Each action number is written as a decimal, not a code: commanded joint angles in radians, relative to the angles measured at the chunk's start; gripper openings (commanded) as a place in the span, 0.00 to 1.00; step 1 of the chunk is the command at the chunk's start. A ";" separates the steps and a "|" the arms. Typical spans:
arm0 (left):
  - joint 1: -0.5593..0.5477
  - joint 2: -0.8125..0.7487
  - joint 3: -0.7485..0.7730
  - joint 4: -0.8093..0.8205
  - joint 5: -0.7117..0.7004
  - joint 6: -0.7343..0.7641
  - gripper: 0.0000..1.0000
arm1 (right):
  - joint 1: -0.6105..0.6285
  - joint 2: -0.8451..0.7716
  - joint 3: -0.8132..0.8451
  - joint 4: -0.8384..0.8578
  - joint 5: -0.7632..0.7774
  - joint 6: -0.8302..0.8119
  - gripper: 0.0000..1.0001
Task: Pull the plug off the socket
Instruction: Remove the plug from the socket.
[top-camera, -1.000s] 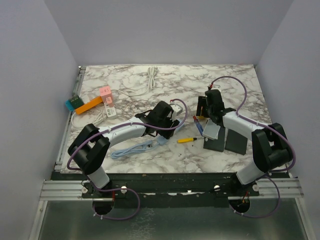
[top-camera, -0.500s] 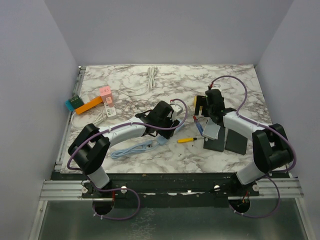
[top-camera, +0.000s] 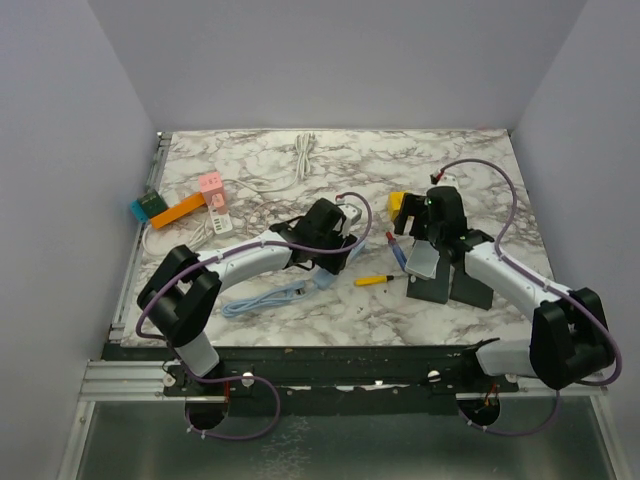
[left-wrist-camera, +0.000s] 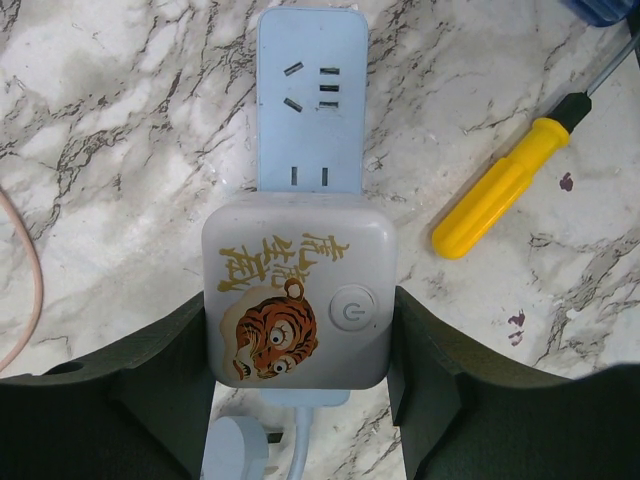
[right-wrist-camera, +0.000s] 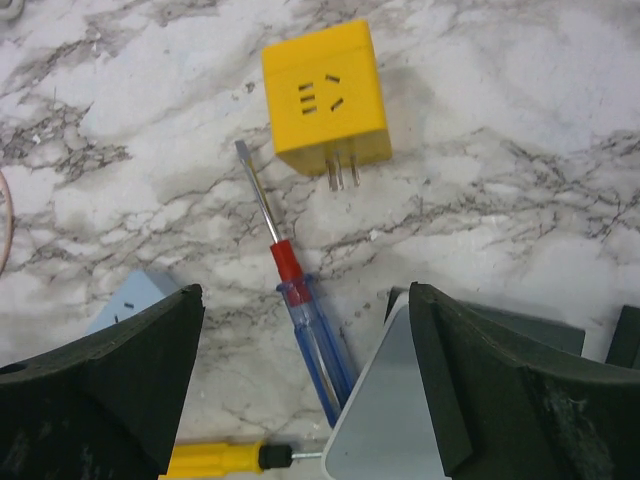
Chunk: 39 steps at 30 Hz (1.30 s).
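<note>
Left end effector (left-wrist-camera: 300, 335) grips tiger plug (left-wrist-camera: 297, 290) sides for pulling | socket strip (left-wrist-camera: 310, 100) lies flat | right end effector (right-wrist-camera: 300, 335) open, empty

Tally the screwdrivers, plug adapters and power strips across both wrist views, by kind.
Screwdrivers: 2 (yellow screwdriver, blue screwdriver)
Plug adapters: 2 (tiger adapter, yellow cube adapter)
Power strips: 1 (light-blue power strip)
Total: 5

The plug (left-wrist-camera: 297, 290) bears gold Chinese characters and a power symbol.
</note>
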 joint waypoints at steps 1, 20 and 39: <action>0.048 0.061 -0.017 -0.115 -0.117 0.015 0.11 | -0.001 -0.080 -0.083 -0.024 -0.096 0.050 0.88; 0.049 -0.291 -0.124 0.022 -0.126 0.099 0.99 | 0.040 -0.271 -0.254 0.190 -0.278 -0.062 0.86; 0.289 -0.517 -0.262 0.066 -0.041 -0.032 0.99 | 0.309 -0.121 -0.095 0.145 -0.216 -0.249 0.86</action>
